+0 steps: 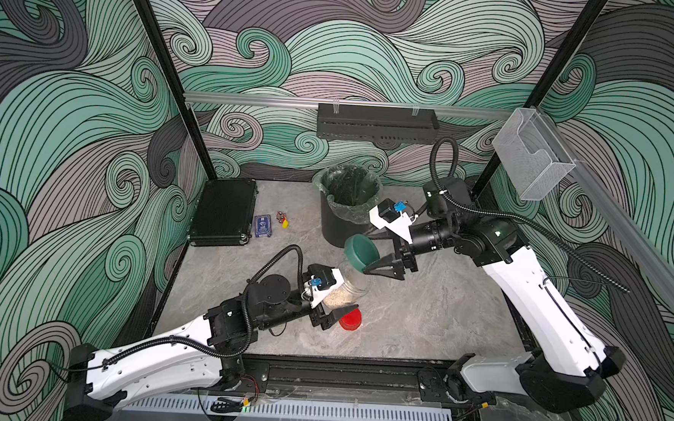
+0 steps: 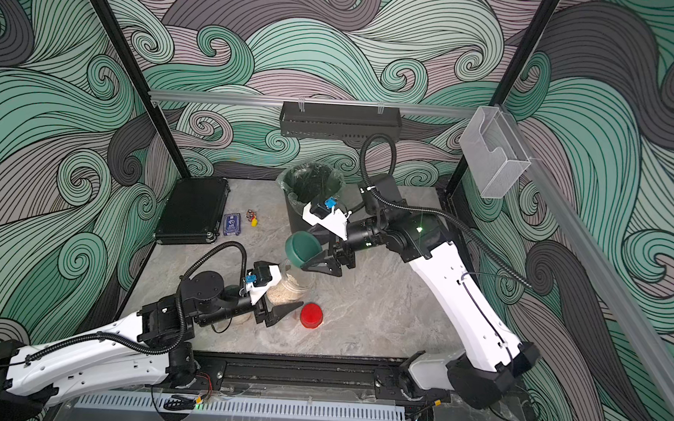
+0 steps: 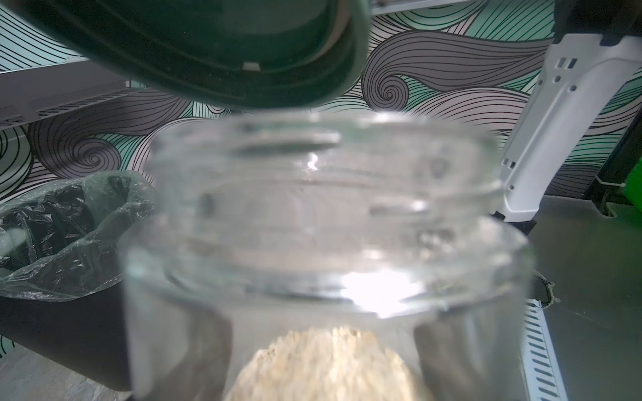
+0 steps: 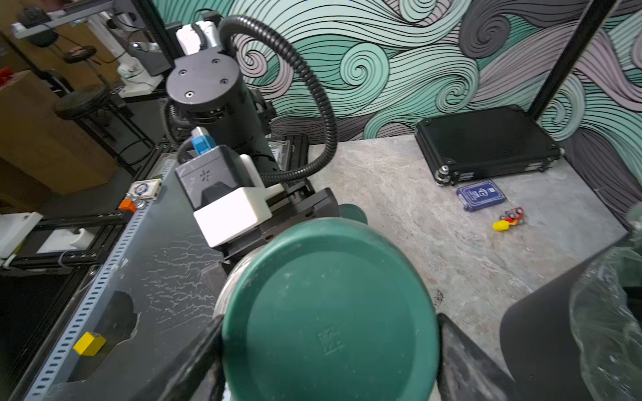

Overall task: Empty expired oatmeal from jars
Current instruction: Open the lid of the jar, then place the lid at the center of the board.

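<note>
My left gripper (image 1: 338, 300) is shut on a clear glass jar (image 1: 350, 288) that has no lid on it. The jar tilts with its mouth (image 3: 323, 194) toward the right arm. Pale oatmeal (image 3: 330, 364) (image 2: 283, 294) lies in its lower part. My right gripper (image 4: 330, 350) is shut on a dark green round lid (image 4: 330, 312) (image 1: 361, 252), held just above and off the jar's rim. In the left wrist view the lid's underside (image 3: 208, 52) shows. A red lid (image 1: 350, 319) lies below the left fingertip (image 1: 344, 313).
A black bin (image 1: 349, 204) with a clear liner stands behind the lid, close to the right wrist. At the back left lie a black case (image 1: 224, 211), a blue card box (image 1: 262, 226) and a small red-yellow toy (image 1: 283, 219). Another green lid (image 4: 352, 211) peeks out behind the left gripper.
</note>
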`<action>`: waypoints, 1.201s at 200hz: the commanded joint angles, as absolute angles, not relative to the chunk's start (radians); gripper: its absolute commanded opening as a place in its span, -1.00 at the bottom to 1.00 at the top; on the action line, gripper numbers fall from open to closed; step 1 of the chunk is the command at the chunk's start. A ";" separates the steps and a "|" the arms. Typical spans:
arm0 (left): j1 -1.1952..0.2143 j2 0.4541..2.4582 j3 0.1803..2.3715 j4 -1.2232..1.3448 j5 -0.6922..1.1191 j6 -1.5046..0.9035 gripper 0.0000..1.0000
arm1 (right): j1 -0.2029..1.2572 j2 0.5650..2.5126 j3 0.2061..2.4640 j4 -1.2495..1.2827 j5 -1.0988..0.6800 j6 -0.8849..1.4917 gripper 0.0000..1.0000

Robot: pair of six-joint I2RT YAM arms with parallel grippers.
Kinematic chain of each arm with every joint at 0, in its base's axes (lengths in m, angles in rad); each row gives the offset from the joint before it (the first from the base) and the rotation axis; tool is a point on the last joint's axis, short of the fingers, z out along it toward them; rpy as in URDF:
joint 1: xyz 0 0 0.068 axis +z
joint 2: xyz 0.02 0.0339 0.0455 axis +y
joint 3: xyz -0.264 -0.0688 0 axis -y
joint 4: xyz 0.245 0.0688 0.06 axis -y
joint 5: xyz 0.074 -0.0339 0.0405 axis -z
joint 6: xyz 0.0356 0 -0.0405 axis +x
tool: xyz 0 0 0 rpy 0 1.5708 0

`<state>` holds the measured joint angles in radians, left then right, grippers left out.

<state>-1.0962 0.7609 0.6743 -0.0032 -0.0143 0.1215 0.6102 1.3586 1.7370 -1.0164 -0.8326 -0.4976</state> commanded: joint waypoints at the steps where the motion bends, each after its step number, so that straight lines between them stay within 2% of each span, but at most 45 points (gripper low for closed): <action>1: -1.101 0.722 0.732 0.045 -0.021 0.134 -0.29 | 0.584 1.320 1.753 -0.952 -0.675 -0.329 -0.17; 38: -1.102 0.678 0.753 -0.013 -0.041 0.153 -0.28 | 0.512 1.262 1.618 -0.896 -0.481 -0.048 -0.20; 51: -1.101 0.662 0.758 -0.031 -0.047 0.157 -0.28 | 0.508 1.220 1.516 -0.875 -0.398 0.025 -0.10; 77: -1.101 0.645 0.759 -0.041 -0.055 0.163 -0.27 | 0.506 1.175 1.330 -0.852 -0.281 0.161 -0.06; 113: -1.101 0.660 0.764 -0.038 -0.049 0.157 -0.27 | 0.506 1.228 1.146 -0.843 -0.167 0.297 -0.16; 163: -1.101 0.676 0.767 -0.035 -0.052 0.155 -0.26 | 0.516 1.312 0.942 -0.718 -0.155 0.395 -0.14; 202: -1.100 0.686 0.770 -0.035 -0.059 0.156 -0.26 | 0.530 1.378 0.881 -0.683 -0.094 0.397 -0.09; 240: -1.100 0.694 0.768 -0.031 -0.063 0.160 -0.26 | 0.541 1.432 0.839 -0.629 -0.140 0.414 -0.05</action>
